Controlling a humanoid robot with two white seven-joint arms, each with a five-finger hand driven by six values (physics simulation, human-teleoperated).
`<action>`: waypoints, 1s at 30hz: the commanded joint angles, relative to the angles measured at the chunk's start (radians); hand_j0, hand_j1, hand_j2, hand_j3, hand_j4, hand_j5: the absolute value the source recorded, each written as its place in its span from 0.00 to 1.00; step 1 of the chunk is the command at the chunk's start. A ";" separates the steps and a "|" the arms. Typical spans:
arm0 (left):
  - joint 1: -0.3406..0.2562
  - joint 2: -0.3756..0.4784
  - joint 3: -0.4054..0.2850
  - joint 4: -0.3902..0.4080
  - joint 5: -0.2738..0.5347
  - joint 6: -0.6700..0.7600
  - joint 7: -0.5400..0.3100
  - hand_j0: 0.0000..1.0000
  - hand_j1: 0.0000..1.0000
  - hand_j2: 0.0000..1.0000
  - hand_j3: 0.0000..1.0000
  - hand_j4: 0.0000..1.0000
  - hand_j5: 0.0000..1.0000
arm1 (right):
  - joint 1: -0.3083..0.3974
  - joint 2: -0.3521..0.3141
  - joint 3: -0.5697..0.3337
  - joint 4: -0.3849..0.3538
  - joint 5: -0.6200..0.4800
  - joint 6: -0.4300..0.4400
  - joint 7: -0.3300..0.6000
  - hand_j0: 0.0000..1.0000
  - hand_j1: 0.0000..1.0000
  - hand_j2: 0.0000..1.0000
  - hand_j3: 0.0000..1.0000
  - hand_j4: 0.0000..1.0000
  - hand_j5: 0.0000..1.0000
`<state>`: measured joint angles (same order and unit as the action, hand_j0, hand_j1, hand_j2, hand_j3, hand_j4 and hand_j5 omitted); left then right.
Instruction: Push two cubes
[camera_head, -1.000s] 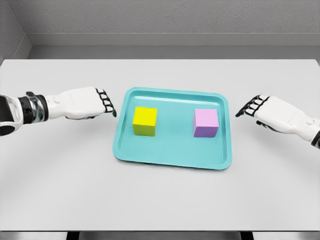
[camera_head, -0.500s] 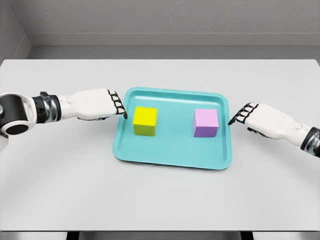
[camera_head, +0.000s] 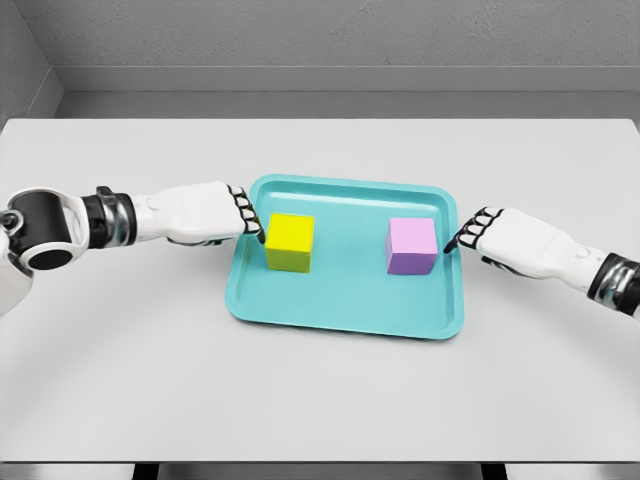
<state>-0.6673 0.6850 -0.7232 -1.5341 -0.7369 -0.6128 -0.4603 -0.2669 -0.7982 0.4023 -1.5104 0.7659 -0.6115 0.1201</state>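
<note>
While the yellow cube (camera_head: 290, 242) is sitting on the left half of the teal tray (camera_head: 340, 305) and the pink cube (camera_head: 411, 246) on the right half, well apart, you are seeing both hands holding nothing. Your left hand (camera_head: 205, 212) is reaching over the tray's left rim, fingers extended, tips just beside the yellow cube. Your right hand (camera_head: 515, 240) is hovering at the right rim, fingers loosely extended, near the pink cube. Everything is resting on the white table (camera_head: 320, 390).

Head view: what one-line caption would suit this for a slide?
Left hand at the yellow cube, right hand near the pink cube, on a teal tray.
</note>
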 joint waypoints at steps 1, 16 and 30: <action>0.000 -0.007 0.001 -0.001 0.005 0.002 -0.003 0.71 0.71 0.71 0.71 0.71 0.71 | 0.000 0.005 0.000 -0.001 -0.004 0.001 0.003 0.67 0.67 0.67 0.67 0.67 0.67; -0.005 -0.054 0.002 0.000 0.004 0.002 -0.040 0.71 0.71 0.71 0.71 0.71 0.71 | -0.020 0.057 0.018 0.009 0.003 0.001 0.039 0.67 0.67 0.67 0.67 0.67 0.67; -0.015 -0.079 0.002 -0.001 0.005 0.002 -0.047 0.71 0.71 0.71 0.71 0.71 0.71 | -0.061 0.093 0.053 0.036 0.015 0.001 0.058 0.67 0.67 0.67 0.67 0.67 0.67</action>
<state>-0.6826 0.6126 -0.7215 -1.5356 -0.7368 -0.6131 -0.5065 -0.3344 -0.7095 0.4500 -1.4741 0.7926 -0.6085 0.1691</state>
